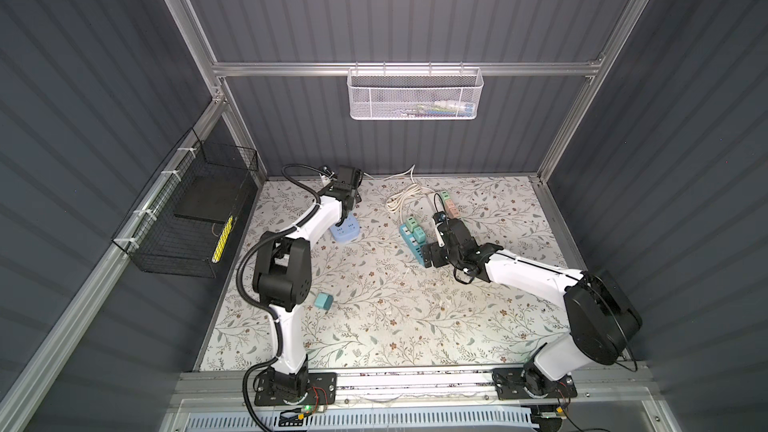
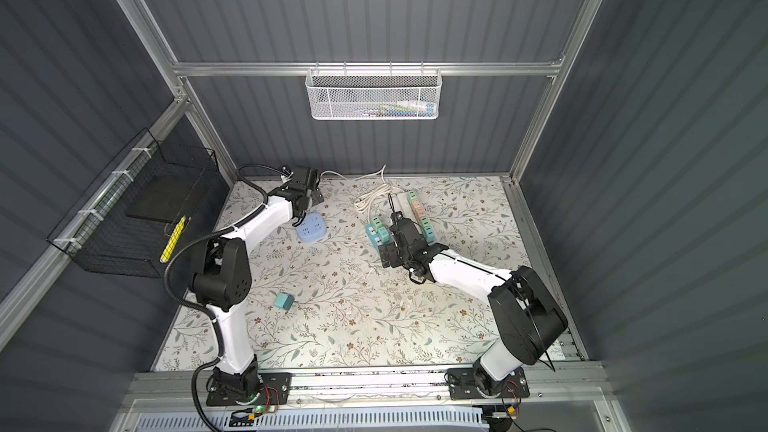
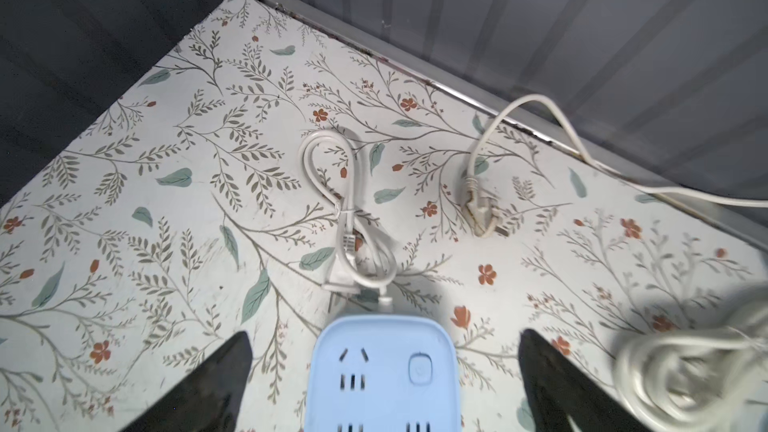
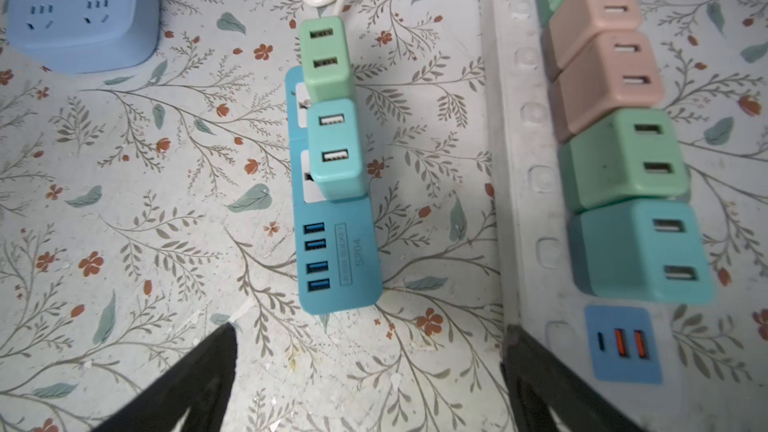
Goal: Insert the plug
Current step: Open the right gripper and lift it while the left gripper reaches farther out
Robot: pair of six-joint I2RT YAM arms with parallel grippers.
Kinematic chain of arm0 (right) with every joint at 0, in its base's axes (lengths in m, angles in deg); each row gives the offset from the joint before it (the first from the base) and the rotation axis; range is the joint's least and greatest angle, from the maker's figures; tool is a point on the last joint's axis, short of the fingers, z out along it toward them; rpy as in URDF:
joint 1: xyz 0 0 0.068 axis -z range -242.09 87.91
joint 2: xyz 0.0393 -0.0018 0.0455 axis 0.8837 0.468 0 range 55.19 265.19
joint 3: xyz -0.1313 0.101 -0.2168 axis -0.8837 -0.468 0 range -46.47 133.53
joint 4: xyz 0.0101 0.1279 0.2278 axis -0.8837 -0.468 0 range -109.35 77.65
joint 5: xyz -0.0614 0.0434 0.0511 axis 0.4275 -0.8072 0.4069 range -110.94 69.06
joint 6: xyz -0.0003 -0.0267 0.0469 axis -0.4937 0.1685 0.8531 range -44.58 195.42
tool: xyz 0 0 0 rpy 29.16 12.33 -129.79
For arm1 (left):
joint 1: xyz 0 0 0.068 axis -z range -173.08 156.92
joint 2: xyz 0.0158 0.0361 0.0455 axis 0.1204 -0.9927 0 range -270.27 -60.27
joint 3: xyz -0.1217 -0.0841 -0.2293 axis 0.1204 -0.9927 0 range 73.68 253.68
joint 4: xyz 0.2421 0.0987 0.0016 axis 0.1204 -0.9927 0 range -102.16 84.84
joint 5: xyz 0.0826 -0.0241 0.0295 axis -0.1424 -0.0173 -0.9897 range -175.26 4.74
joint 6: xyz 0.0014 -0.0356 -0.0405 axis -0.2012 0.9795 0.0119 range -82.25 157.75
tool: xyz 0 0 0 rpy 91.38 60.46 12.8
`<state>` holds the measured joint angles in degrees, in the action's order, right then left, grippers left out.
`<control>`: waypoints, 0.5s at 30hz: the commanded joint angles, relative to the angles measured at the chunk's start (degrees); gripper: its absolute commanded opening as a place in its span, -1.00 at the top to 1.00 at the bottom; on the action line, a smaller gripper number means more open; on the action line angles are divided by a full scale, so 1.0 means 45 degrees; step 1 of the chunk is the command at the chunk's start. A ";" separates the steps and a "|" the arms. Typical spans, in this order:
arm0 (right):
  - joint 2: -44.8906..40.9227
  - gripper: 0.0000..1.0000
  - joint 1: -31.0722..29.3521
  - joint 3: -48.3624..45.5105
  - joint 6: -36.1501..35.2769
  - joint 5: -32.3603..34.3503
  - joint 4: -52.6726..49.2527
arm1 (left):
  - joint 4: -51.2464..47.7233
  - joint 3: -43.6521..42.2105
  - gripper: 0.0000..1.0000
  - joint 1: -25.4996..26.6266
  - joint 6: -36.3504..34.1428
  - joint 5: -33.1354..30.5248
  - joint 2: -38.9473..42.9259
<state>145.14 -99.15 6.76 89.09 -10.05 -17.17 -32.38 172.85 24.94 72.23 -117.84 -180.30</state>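
A loose teal plug (image 1: 324,301) (image 2: 284,301) lies on the floral table, front left, away from both grippers. My left gripper (image 3: 384,371) (image 1: 344,220) hangs open over a light-blue socket cube (image 3: 432,401) (image 1: 347,236), one finger on each side, not touching it. My right gripper (image 4: 368,332) (image 1: 437,228) is open and empty above bare table between a blue strip (image 4: 338,259) and a long white strip (image 4: 528,184). The blue strip holds a green plug (image 4: 326,56) and a teal one (image 4: 336,147). Several plugs stand in a row in the white strip, the nearest teal (image 4: 640,251).
A coiled white cable (image 1: 401,199) lies behind the strips. A white wall plug on its cord (image 3: 480,209) rests near the back wall. A black wire basket (image 1: 187,218) hangs on the left wall, a white mesh basket (image 1: 415,93) on the back rail.
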 commanded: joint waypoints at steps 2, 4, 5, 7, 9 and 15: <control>-0.0073 -0.98 -0.0042 -0.0111 0.0148 0.0124 0.0495 | -0.1911 0.2160 -0.96 -0.0209 -0.0977 0.0144 -0.2087; -0.0028 -0.98 -0.0027 -0.0111 0.0145 0.0118 0.0509 | -0.2204 0.3024 -0.88 -0.0253 -0.1392 0.0072 -0.2955; 0.0006 -0.98 -0.0043 -0.0111 0.0148 0.0080 0.0528 | -0.2361 0.3341 -0.86 -0.0268 -0.1523 -0.0010 -0.3314; 0.0016 -0.98 -0.0042 -0.0121 0.0145 0.0024 0.0548 | -0.2490 0.3690 -0.77 -0.0274 -0.1937 0.0067 -0.3798; 0.0039 -0.98 -0.0051 -0.0112 0.0180 -0.0077 0.0582 | -0.2433 0.3631 -0.69 -0.0274 -0.2190 0.0015 -0.4036; 0.0274 -0.98 -0.0073 -0.0035 0.0223 -0.0158 0.0578 | -0.1736 0.2056 -0.39 -0.0224 -0.2729 0.0559 -0.3607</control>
<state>145.49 -99.24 6.61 89.55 -10.46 -15.02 -38.87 185.75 23.98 62.77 -117.23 -198.14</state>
